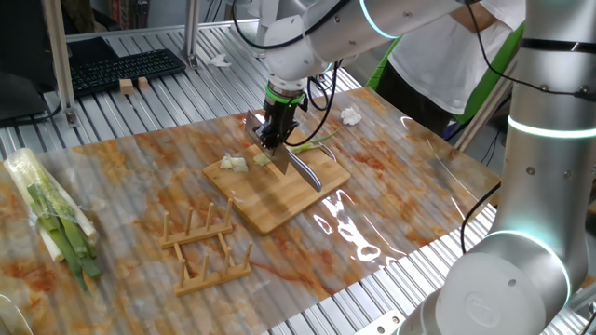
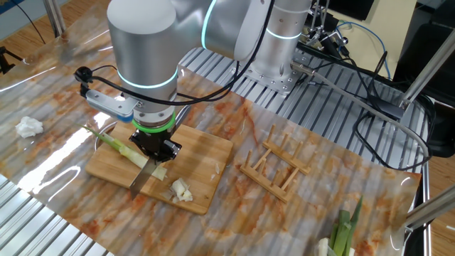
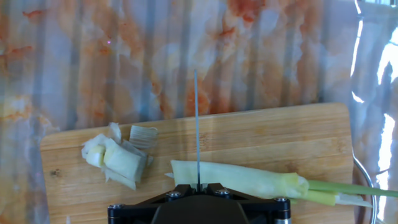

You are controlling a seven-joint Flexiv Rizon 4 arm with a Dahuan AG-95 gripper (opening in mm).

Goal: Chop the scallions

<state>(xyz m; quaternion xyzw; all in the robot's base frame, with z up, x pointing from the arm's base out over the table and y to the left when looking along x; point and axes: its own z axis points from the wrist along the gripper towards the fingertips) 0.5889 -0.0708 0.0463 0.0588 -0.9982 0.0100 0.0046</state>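
Note:
A wooden board (image 1: pixel 279 191) lies mid-table. On it lies the scallion stalk (image 3: pixel 249 180), white fading to green, running off the board's edge (image 2: pixel 114 142). Short pale chunks (image 3: pixel 118 155) lie beside its cut end; they also show in one fixed view (image 1: pixel 237 164) and the other fixed view (image 2: pixel 181 189). My gripper (image 1: pixel 273 130) is shut on a knife (image 3: pixel 197 124); its blade (image 2: pixel 140 179) is edge-down across the stalk near the cut end. The blade (image 1: pixel 303 170) is above the board.
A bundle of long green-and-white stalks in clear wrap (image 1: pixel 51 223) lies at the table's left. A wooden rack (image 1: pixel 205 244) stands beside the board. A crumpled white tissue (image 1: pixel 350 116) lies at the back. A person sits behind the table.

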